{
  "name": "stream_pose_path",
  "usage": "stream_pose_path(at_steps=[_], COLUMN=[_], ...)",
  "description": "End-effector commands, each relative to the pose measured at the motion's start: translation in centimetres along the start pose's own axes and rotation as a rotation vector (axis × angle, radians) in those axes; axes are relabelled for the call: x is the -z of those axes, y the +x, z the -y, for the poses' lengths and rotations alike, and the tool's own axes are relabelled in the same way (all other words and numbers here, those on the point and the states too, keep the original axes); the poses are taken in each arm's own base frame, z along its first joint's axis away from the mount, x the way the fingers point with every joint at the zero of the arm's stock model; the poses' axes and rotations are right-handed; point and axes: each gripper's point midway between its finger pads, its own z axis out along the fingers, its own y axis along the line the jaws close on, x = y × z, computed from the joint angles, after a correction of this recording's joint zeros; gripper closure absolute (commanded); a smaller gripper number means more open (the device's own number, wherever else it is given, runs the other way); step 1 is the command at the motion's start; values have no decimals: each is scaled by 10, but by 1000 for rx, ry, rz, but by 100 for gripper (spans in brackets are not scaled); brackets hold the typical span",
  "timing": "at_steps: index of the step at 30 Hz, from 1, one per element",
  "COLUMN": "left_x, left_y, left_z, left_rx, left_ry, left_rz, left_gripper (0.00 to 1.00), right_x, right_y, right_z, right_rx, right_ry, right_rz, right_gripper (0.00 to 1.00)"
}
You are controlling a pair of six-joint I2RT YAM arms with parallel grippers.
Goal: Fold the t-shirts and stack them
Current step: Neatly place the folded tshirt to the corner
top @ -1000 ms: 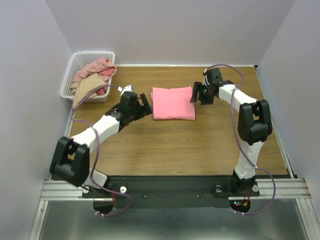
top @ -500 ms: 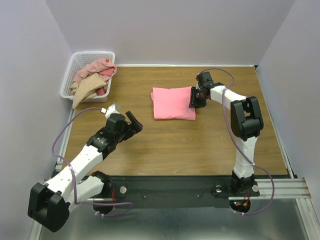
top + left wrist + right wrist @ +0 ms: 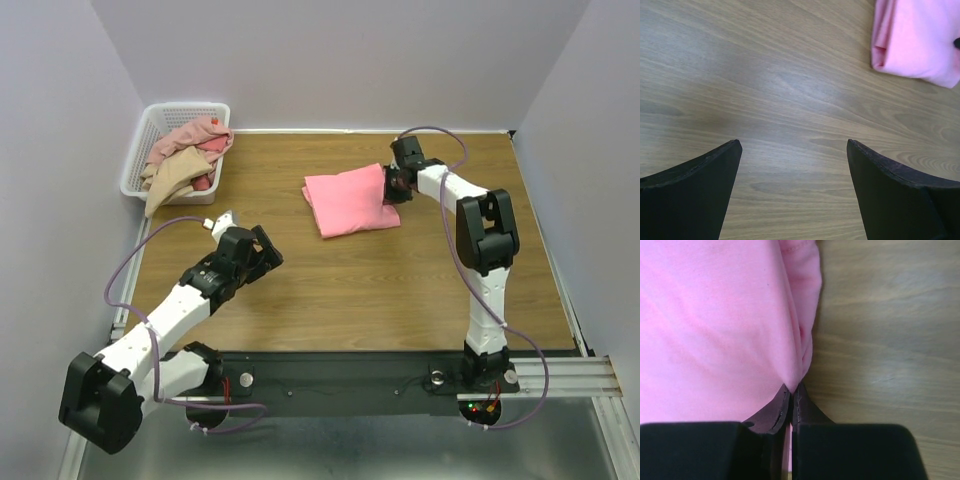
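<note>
The folded pink shirt lies on the far middle of the bench, skewed so its edges run at a slant to the bench sides. The right fingers are pressed together on its right-hand edge, pinching a small pucker of cloth where the fold bulges. That hold looks meant for sliding or turning the bundle to square it up, since a low pinch at the side should carry all the layers together rather than peel the top one open. The left fingers are spread wide with nothing between them, over bare wood near and to the left of the shirt and well apart from it. This reads as a waiting pose, out of the other arm's way. The other shirts, rose and tan, are heaped in the white basket at the far left corner, one tan piece drooping over its near rim, so most of the job seems left to do. The bench is smooth wood-grain board, which cotton should slide on easily. Plain pale walls close it in on the left, far and right sides, and a metal rail carries the arm bases along the near edge.
</note>
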Motion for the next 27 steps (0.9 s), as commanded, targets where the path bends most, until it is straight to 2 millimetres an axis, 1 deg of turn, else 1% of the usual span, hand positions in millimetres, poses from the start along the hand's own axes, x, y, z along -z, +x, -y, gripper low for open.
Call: stream_pose_path(at_steps=[1, 2, 3, 4, 5, 6, 7, 8, 9, 10, 11, 12, 13, 14, 15, 16, 17, 18, 19, 20, 21, 22, 24, 25, 26, 27], left_x=[-4, -5, -6, -9, -10, -10, -10, -9, -8, -7, -6, -6, -6, -6, -6, -8, -8, -11, -12, -14, -16, -20, -24, -28, -30, -31], left_y=[-17, -18, -19, -21, -24, -26, -29, -33, -36, -44, -49, -53, -57, -63, -67, -71, -73, -75, -76, -77, -76, -75, -74, -73, -72, -72], left_z=[13, 14, 16, 20, 23, 28, 34, 40, 45, 54, 58, 59, 63, 68, 68, 71, 72, 73, 73, 73, 74, 74, 76, 76, 76, 77], left_rx=[-25, -33, -37, -42, -52, -57, -67, -72, -89, -89, -90, -100, -103, -106, -104, -114, -117, -122, -124, -126, -126, -132, -133, -137, -138, -139], left_ry=[18, 23, 24, 28, 34, 50, 69, 91, 112, 135, 142, 140, 146, 145, 136, 132, 131, 120, 117, 111, 109, 103, 102, 98, 98, 96], left_rz=[53, 53, 54, 54, 58, 62, 68, 75, 84, 110, 121, 135, 146, 159, 171, 176, 182, 184, 186, 186, 182, 173, 165, 157, 153, 150], left_gripper=[2, 2, 1, 2, 2, 1, 2, 2, 2, 2, 2, 1, 2, 2, 2, 1, 2, 1, 2, 2, 1, 1, 2, 1, 2, 2], right_x=[6, 7, 12, 13, 17, 17, 20, 21, 15, 19, 19, 14, 15, 22, 25, 22, 33, 32, 35, 44, 45, 41, 43, 42, 41, 45], right_y=[-48, -53, -66, -71, -82, -86, -92, -97, -96, -108, -111, -111, -114, -124, -128, -127, -140, -140, -145, -156, -159, -157, -164, -167, -170, -176], right_z=[58, 65, 74, 86, 105, 115, 131, 140, 155, 163, 182, 186, 204, 222, 232, 243, 261, 276, 284, 300, 307, 322, 331, 339, 341, 346], right_rx=[40, 43, 45, 60, 51, 58, 81, 89, 92, 86, 92, 97, 74, 59, 53, 53, 31, 27, 20, -1, -11, -26, -48, -59, -62, -66], right_ry=[148, 150, 167, 190, 233, 251, 277, 296, 339, 360, 387, 395, 413, 436, 453, 474, 508, 546, 562, 580, 580, 586, 588, 586, 585, 597], right_rz=[105, 110, 136, 142, 164, 168, 173, 180, 169, 194, 189, 184, 186, 209, 215, 207, 241, 236, 248, 279, 290, 284, 309, 321, 329, 345], right_gripper=[99, 100, 100, 100, 99, 100, 100, 100, 99, 100, 100, 99, 100, 99, 100, 99, 100, 100, 100, 100, 100, 100, 100, 100, 100, 100])
